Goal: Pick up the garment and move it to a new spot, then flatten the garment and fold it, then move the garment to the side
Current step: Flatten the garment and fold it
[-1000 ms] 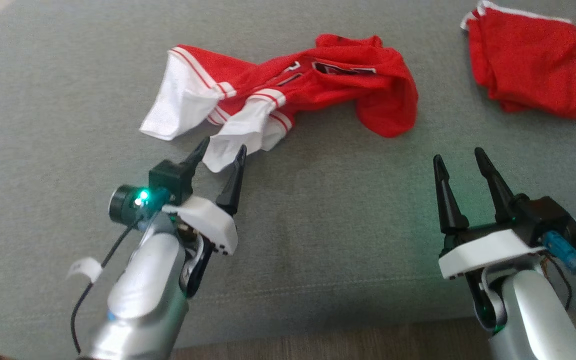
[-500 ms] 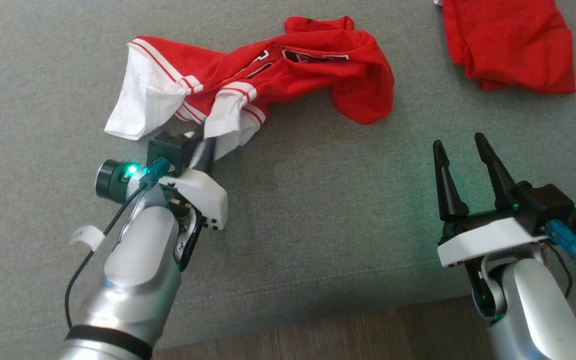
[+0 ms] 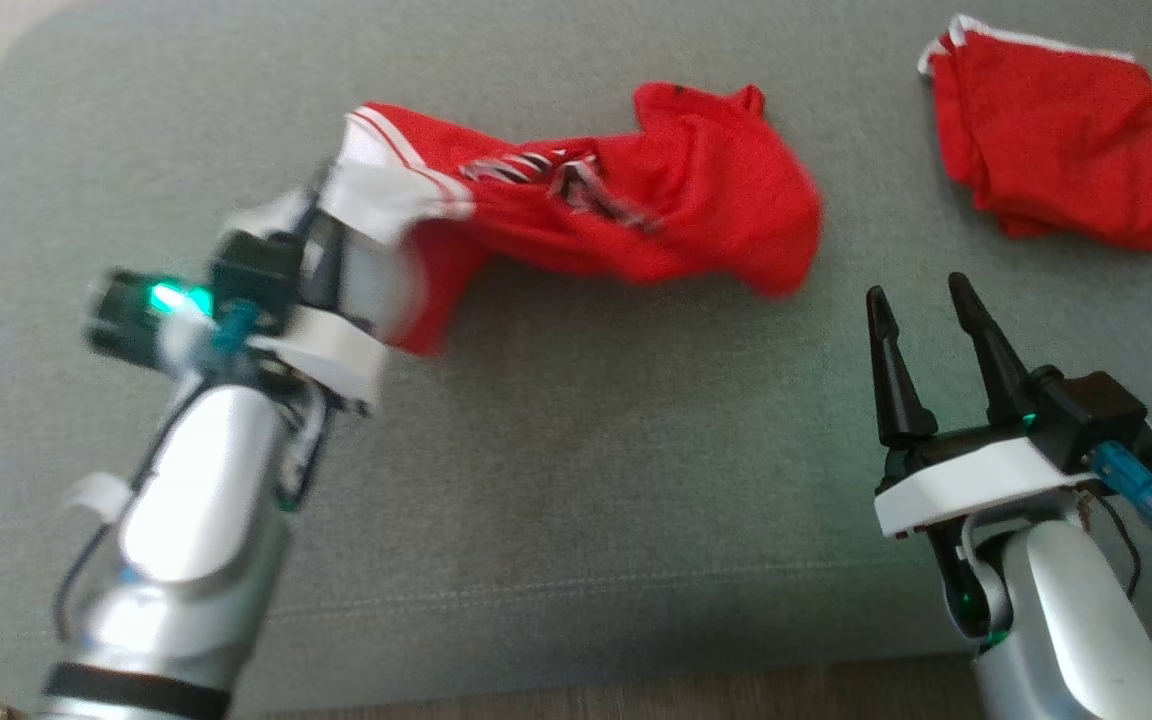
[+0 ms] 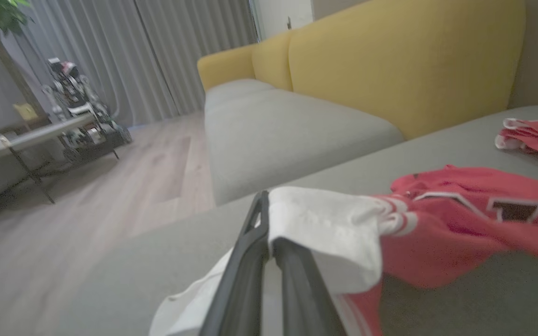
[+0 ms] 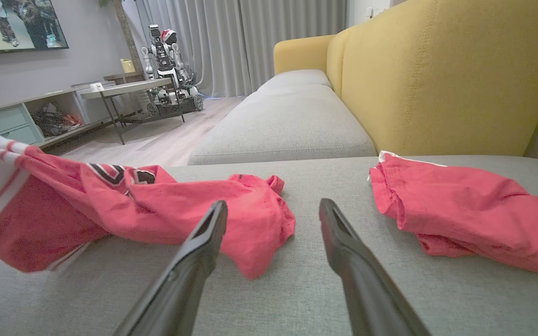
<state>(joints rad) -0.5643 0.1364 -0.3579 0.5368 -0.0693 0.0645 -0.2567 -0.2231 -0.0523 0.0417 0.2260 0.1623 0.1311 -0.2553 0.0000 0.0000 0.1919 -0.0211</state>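
Two pincers, one garment point(image 3: 656, 215): your left pincer point(image 4: 265, 219) is clamped on its white edge, the red body stretching to that pincer's right. Your right pincer point(image 3: 921, 300) gapes empty nearby. Step, likely: pickup. Next, pull the white edge to spread the garment, then let go.

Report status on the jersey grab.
Left gripper shut on jersey, white end. Right gripper open, idle. Jersey crumpled on sofa. Other red garment far right, apart.

Silver forearms point(image 3: 191, 500), white brackets point(image 3: 976, 490), black tapered jaws, green lights point(image 3: 168, 297), blue plugs point(image 3: 1126, 480).
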